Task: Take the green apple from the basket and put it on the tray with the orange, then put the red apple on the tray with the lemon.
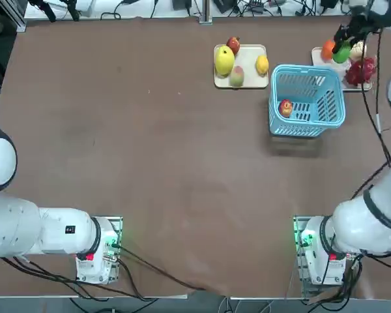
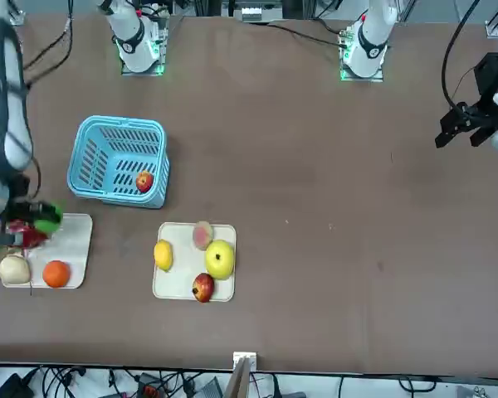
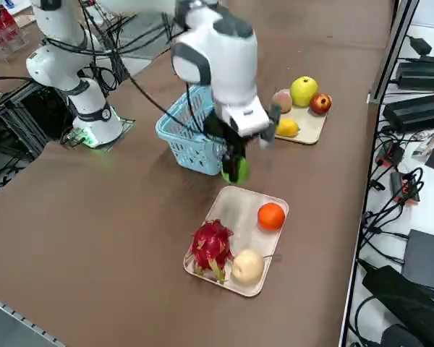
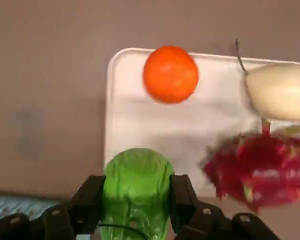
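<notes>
Green apple nearest the lens, gripped between the pincer's 2 fingers, 1 to each side (round, so no long axis to line up). By my judgement it is in transit, with the release still to come. What the move turns on: in the wrist view the fruit overlaps an edge of the whitish tray, so it likely needs easing inward before it is let go.

Orange sits just left of the apple in the top view, upper right of the frame. Bare tray lies between it and the red dragon fruit; I'd aim there, clear of the pale beige fruit too.

Farther out, the blue basket stands left of and below that tray in the top view, with the red apple inside, near its left wall. Beyond, at upper centre, the cream tray carries the lemon among 3 other fruits.
</notes>
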`<state>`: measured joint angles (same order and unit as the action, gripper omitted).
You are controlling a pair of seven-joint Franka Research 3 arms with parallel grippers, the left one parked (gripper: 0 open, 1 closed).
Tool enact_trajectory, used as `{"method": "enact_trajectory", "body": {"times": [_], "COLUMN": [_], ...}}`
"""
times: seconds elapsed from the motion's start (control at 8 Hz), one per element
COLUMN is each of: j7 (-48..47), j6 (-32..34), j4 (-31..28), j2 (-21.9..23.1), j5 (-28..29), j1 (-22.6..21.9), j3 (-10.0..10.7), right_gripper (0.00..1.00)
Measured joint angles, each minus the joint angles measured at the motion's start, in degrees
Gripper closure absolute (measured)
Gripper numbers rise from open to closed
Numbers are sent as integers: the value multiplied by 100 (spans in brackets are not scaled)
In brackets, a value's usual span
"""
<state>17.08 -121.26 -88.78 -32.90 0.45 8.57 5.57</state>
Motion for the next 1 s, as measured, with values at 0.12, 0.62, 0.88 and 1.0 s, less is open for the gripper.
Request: {"method": "enact_trajectory", "body": {"times": [0.12,0.62,0.88,1.0], "j7": [23,48,51,52], "j6": [-273,-633,-659,-621], "j4": [87,159,191,244], "j2": [-371,-959,-979,-958], "j5": [-2,-7,-8,-8], "j1": [60,94,105,103], "j3": [-1,-5,-5,-8], "right_gripper": [30,29,1,0]}}
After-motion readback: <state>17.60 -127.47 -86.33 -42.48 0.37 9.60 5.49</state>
